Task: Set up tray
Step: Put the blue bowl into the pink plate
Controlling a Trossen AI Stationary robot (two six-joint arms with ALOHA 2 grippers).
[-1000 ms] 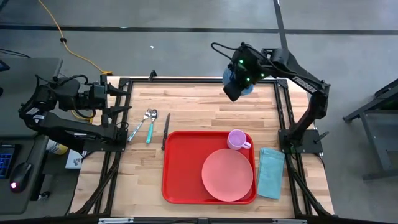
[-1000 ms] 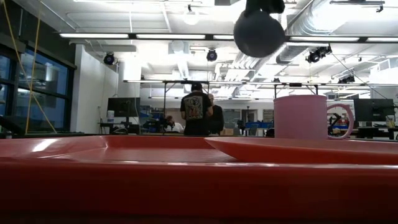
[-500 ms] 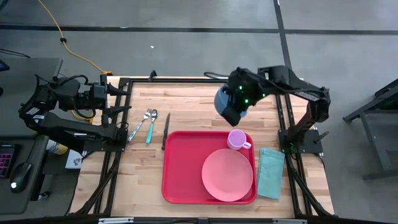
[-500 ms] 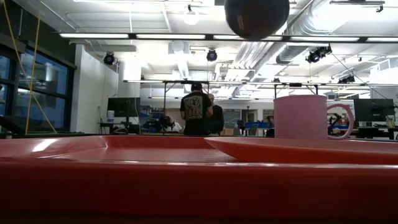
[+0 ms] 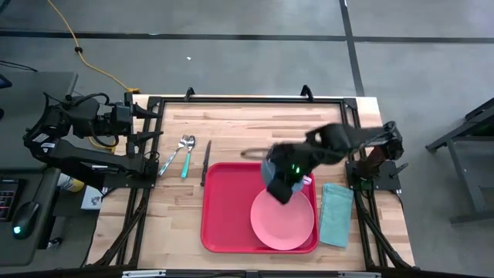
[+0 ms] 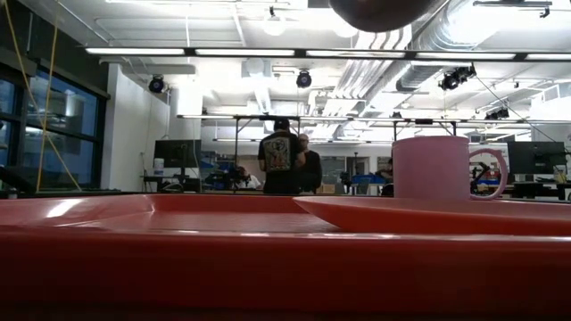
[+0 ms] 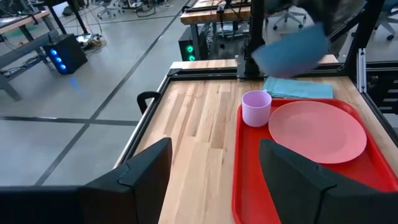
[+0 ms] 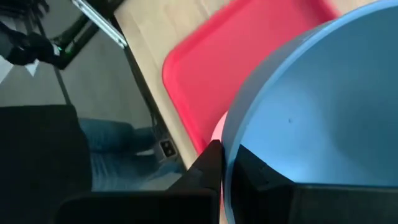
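- Red plastic fills the foreground of the low view: the tray [image 6: 268, 259] lies on the near half of the wooden table [image 5: 239, 127], its raised rim close to the table-height camera.
- Pink plate [image 5: 282, 220] rests inside the tray at its right end; a lilac cup [image 7: 256, 107] stands upright on the tray just beyond the plate.
- Right tool [image 8: 221, 165] hangs above the tray, over the cup and the plate's far edge, its fingers pressed together on the rim of a blue bowl [image 8: 323, 106]; the bowl is clear of the tray, seen in the low view only as a dark rounded underside at the upper edge.
- Teal cloth [image 5: 336, 214] lies folded on the table just right of the tray.
- Knife [image 5: 205, 162], teal-handled spoon [image 5: 186, 158] and fork [image 5: 174, 156] lie side by side on the table left of the tray's far corner.
- Left tool [image 7: 214, 180] waits at the table's left edge, well apart from the tray, fingers spread and holding nothing.
- People [image 6: 287, 160] stand in the room beyond the table.
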